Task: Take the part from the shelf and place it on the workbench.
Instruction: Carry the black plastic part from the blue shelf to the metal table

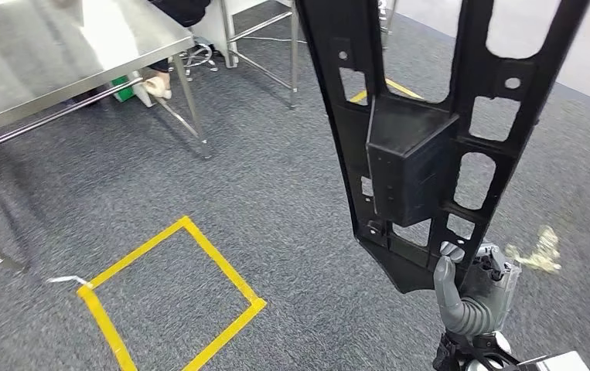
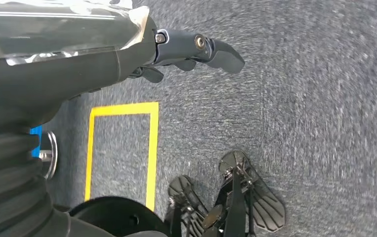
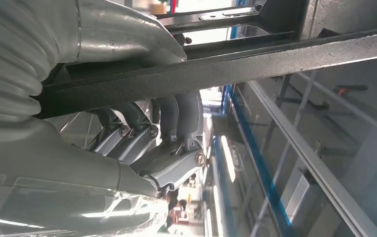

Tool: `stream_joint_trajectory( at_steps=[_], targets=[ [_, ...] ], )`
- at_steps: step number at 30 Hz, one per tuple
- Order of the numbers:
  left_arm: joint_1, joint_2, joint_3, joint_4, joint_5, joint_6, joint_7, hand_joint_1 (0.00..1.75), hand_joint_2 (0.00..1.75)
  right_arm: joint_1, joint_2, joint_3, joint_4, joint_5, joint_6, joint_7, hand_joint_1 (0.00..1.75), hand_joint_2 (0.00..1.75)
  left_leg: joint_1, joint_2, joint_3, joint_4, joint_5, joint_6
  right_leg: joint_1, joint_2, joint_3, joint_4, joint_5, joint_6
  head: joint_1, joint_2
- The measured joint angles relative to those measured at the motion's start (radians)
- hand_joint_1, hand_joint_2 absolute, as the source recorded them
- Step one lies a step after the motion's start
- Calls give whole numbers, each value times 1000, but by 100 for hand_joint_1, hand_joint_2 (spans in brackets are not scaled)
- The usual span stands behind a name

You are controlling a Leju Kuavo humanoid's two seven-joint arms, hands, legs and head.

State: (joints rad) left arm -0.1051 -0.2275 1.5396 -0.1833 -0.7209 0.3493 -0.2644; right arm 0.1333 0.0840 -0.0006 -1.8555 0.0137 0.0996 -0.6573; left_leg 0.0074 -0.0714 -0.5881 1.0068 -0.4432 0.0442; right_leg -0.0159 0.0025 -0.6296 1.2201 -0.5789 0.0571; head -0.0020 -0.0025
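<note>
- Right hand point(image 1: 473, 290) is gripping the black plastic frame part point(image 1: 423, 131) by its lower end, holding it upright over the carpet.
- Left hand point(image 2: 196, 49) is hanging empty, fingers loosely extended.
- Steel workbench point(image 1: 52, 54) is standing off to the left; I'd be keeping the tall part steady while turning there.

A black plastic part point(image 1: 423, 124) held by a grey right hand point(image 1: 473, 290), above speckled dark grey carpet point(image 1: 276, 193) marked with a yellow tape square point(image 1: 172, 297), beside a shiny silver steel workbench point(image 1: 52, 54).
</note>
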Motion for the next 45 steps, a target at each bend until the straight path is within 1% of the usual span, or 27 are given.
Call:
stream_joint_trajectory(
  at_steps=[1, 3, 4, 6, 7, 9, 11, 13, 15, 17, 19, 21, 23, 24, 26, 28, 29, 30, 32, 33, 35, 37, 39, 41, 43, 44, 45],
  targets=[
    [0, 0, 0, 0, -1, -1, 0, 0, 175, -2, -2, 0, 3, -2, 0, 0, 175, 175, 1, -15, 0, 1, 0, -3, -5, 20, 30, -76, 34, 10, 1, 0],
    [1, 0, -1, 1, -3, -3, 0, 0, 175, -1, -5, 0, 8, -4, -3, 0, 175, 175, -2, -39, -5, 7, -2, -14, -11, 55, 72, -181, 77, 11, 1, 0],
    [3, 0, -1, 1, -5, -4, 0, 0, 175, 1, -6, 0, 10, -4, -5, 0, 175, 175, -3, -48, -10, 8, 0, -20, -11, 64, 78, -198, 84, 5, 1, 0],
    [9, 0, -2, 1, -9, -4, 0, 0, 175, 4, -8, 0, 13, -5, -13, -1, 175, 175, -1, -62, -17, 7, 3, -32, -10, 47, 79, -198, 88, -12, -2, 0],
    [11, 0, -2, 2, -11, -4, 0, 0, 175, 4, -10, 0, 13, -7, -16, -1, 175, 175, -1, -53, -20, 11, 0, -36, -10, 37, 80, -199, 90, -18, -2, 0],
    [12, 1, -2, 2, -13, -4, 0, 0, 175, 7, -11, 1, 14, -10, -23, -1, 175, 175, -2, -1, -47, 69, -37, -44, -14, 14, 83, -202, 91, -33, -9, 0],
    [11, 2, -2, 3, -14, -4, 0, 0, 175, 12, -13, 0, 14, -12, -29, -2, 175, 175, -3, 52, -108, 195, -100, -50, -8, -14, 84, -202, 87, -45, -16, 0],
    [12, 2, -3, 4, -14, -4, 0, 0, 175, 15, -16, -1, 16, -14, -31, -2, 175, 175, -1, 65, -153, 285, -126, -53, -4, -42, 84, -202, 85, -47, -16, 0],
    [12, 2, -2, 5, -14, -3, 0, 0, 175, 14, -18, -1, 17, -14, -32, -2, 175, 175, -1, 74, -122, 231, -86, -49, -2, -68, 87, -202, 84, -49, -16, 0],
    [11, 2, -2, 5, -14, -1, 0, 0, 175, 11, -19, 0, 17, -16, -33, -2, 175, 175, -5, 112, -43, 92, -34, -38, 2, -89, 91, -202, 81, -47, -16, 0],
    [8, 2, -3, 6, -16, 2, -2, 0, 175, 5, -21, 1, 18, -19, -33, -2, 175, 175, -12, 135, -4, 20, -18, -29, 9, -106, 94, -202, 76, -40, -15, 0],
    [7, 2, -3, 6, -18, 5, -3, 0, 175, 1, -23, 4, 18, -21, -34, -2, 175, 175, -16, 115, -6, 13, -17, -21, 12, -125, 99, -204, 74, -29, -14, 0],
    [9, 2, -3, 7, -19, 7, -5, 0, 175, -2, -25, 8, 18, -22, -36, -2, 175, 175, -11, 93, 0, 2, -8, -10, 10, -99, 95, -188, 61, -21, -13, 0],
    [9, 2, -3, 7, -19, 7, -6, 0, 175, -3, -27, 9, 18, -22, -37, -2, 175, 175, -7, 82, 3, -4, -2, -5, 10, -72, 81, -155, 43, -21, -11, 0],
    [8, 2, -3, 7, -19, 7, -8, 0, 175, -1, -32, 10, 18, -23, -41, -2, 175, 175, -3, 60, 2, -6, 3, 2, 6, -21, 22, -31, -13, -26, -7, 0],
    [8, 1, -3, 8, -19, 5, -11, 0, 175, 3, -37, 10, 20, -23, -43, -2, 175, 175, -2, 32, -1, -6, 4, 2, 2, -9, -31, 75, -46, -22, -5, 0],
    [8, 0, -3, 8, -19, 5, -12, 0, 175, 4, -38, 10, 20, -23, -44, -2, 175, 175, -1, 17, -1, -5, 5, 1, 0, -7, -35, 77, -39, -13, -5, 0],
    [9, 0, -3, 8, -19, 4, -12, 0, 175, 4, -40, 10, 21, -23, -44, -2, 175, 175, 1, 3, -1, -3, 5, -1, -4, -4, -18, 38, -15, 0, -5, 0],
    [8, 1, -3, 8, -19, 3, -12, 0, 175, 3, -43, 10, 22, -23, -45, -2, 175, 175, 3, -25, -2, 4, 2, -11, -15, 29, 45, -104, 45, 22, -3, 0],
    [8, 1, -3, 8, -19, 2, -12, 0, 175, 3, -43, 10, 22, -23, -46, -2, 175, 175, 3, -37, -5, 8, 1, -17, -19, 45, 68, -159, 65, 23, -2, 0],
    [9, 1, -3, 9, -19, 2, -13, 0, 175, 3, -44, 12, 22, -23, -46, -2, 175, 175, 2, -55, -13, 10, 1, -32, -17, 58, 85, -198, 75, 8, -3, 0],
    [12, 2, -3, 9, -19, 3, -14, 0, 175, 2, -45, 14, 22, -23, -46, -2, 175, 175, 6, -63, -18, 8, 4, -42, -17, 38, 89, -198, 79, -10, -6, 0],
    [13, 2, -3, 9, -20, 3, -14, 0, 175, 2, -44, 16, 22, -23, -47, -2, 175, 175, 5, -20, -37, 48, -21, -49, -21, 16, 92, -201, 81, -25, -12, 0],
    [11, 3, -3, 9, -21, 4, -14, 0, 175, 8, -44, 17, 21, -24, -49, -2, 175, 175, 3, 42, -95, 167, -84, -55, -18, -11, 93, -201, 79, -36, -20, 0],
    [9, 3, -3, 9, -23, 6, -15, 0, 175, 13, -44, 16, 21, -24, -53, -2, 175, 175, 4, 63, -156, 287, -127, -59, -13, -41, 94, -201, 76, -41, -21, 0],
    [9, 3, -3, 9, -23, 6, -15, 0, 175, 14, -44, 17, 21, -24, -54, -2, 175, 175, 4, 66, -164, 302, -123, -60, -11, -54, 95, -201, 74, -43, -21, 0],
    [10, 4, -3, 9, -23, 8, -15, 0, 175, 15, -44, 17, 21, -23, -56, -2, 175, 175, 4, 70, -152, 278, -102, -58, -11, -67, 97, -201, 73, -43, -22, 0]
  ],
)
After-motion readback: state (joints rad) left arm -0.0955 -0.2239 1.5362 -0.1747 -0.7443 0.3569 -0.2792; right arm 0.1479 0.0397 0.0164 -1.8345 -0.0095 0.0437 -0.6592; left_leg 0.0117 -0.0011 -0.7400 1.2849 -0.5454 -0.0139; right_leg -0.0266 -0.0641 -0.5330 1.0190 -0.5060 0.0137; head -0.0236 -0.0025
